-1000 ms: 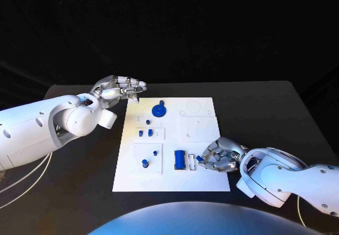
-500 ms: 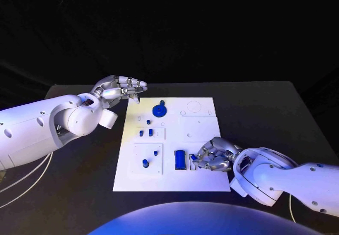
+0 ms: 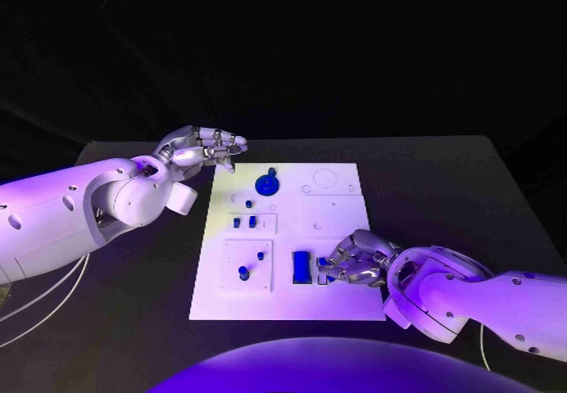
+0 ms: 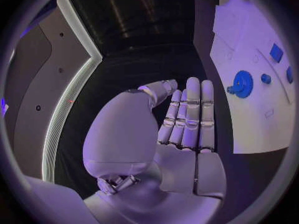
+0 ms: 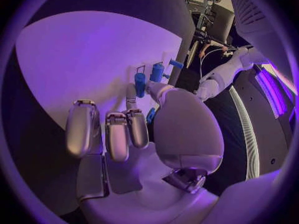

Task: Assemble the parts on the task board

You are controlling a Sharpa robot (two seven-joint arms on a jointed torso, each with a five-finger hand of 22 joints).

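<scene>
The right hand (image 3: 358, 260) pinches a small blue part (image 3: 323, 264) beside the blue block (image 3: 301, 267) on the task board (image 3: 331, 217); seating it looks next. The left hand (image 3: 201, 148), fingers nearly straight, holds nothing.

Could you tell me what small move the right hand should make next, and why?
Probably ease the right hand down to seat the small blue part at its fingertips beside the blue block on the task board. The left hand hovers off the board's far corner, holding nothing.

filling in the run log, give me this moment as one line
left hand: off the task board, far-left corner, holds nothing | right hand: at the blue part beside the blue block, grip unclear | blue gear: on board
</scene>
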